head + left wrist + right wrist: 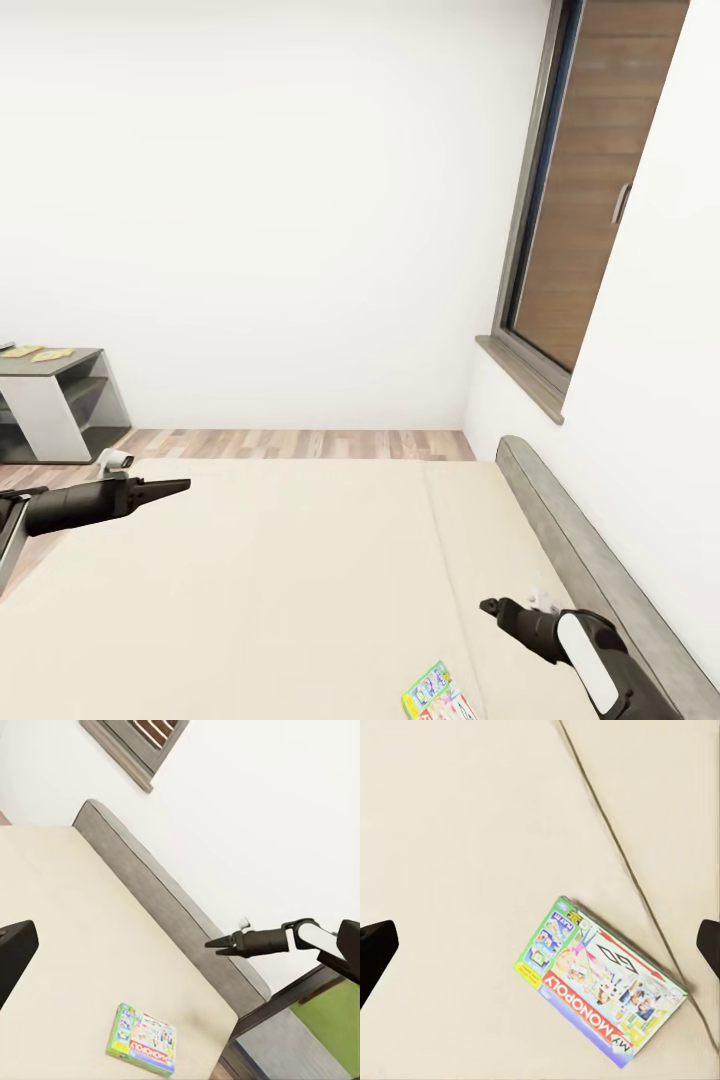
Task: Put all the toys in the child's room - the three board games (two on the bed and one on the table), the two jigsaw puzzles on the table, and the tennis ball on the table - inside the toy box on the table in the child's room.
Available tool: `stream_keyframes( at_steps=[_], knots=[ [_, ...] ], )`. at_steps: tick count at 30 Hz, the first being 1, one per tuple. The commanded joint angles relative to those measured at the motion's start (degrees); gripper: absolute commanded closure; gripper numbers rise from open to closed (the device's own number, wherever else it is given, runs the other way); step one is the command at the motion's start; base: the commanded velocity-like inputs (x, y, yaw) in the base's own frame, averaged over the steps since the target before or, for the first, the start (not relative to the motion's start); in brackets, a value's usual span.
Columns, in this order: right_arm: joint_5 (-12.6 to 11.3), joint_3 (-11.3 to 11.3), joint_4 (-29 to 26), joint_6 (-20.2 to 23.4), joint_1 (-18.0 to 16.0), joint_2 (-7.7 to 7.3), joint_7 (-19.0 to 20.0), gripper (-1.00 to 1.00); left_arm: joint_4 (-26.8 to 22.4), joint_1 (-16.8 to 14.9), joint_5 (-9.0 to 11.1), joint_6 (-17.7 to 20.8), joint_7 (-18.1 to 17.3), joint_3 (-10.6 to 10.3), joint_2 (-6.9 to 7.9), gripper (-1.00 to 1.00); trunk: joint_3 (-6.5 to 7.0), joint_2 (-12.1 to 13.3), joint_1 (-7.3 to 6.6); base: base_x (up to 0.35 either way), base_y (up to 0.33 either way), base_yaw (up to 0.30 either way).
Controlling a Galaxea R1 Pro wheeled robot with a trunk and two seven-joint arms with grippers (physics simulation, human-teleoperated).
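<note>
A green and white Monopoly board game (440,697) lies flat on the beige bed (300,560), near its front edge. The right wrist view looks straight down on this box (604,979), with the fingertips (375,945) spread wide to either side and nothing between them. My right gripper (490,606) hovers open over the mattress, just beyond the box. My left gripper (183,486) hangs open above the bed's left side, far from the box (146,1039). The table (60,365) stands at the far left with two small flat yellowish pieces (40,353) on top.
A low grey headboard (580,540) runs along the bed's right side against the white wall. Above it is a dark-framed window (570,200). A strip of wood-plank floor (300,443) lies between the bed's far edge and the back wall.
</note>
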Motion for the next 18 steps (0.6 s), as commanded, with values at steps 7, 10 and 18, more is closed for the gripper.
stream_keyframes(
  at_steps=[7,10,18],
  knots=[
    [0.31,-0.12,0.06,-1.27,-0.07,-0.13,0.41,-1.00,0.00,-0.05,0.25,1.17,-0.22,0.12,0.27,-1.00,-0.14,-0.13,0.04,0.000,0.000,0.000],
    [0.33,-0.12,0.04,-1.38,-0.06,-0.08,0.50,-1.00,0.00,-0.05,0.41,2.42,-0.22,0.34,0.50,-1.00,-0.14,-0.13,0.04,0.000,0.000,0.000],
    [0.34,-0.15,-0.05,-1.30,-0.05,-0.07,0.57,-1.00,-0.20,0.00,0.34,10.52,-0.22,0.55,0.38,-1.00,-0.14,-0.13,0.04,0.000,0.000,0.000]
  ],
)
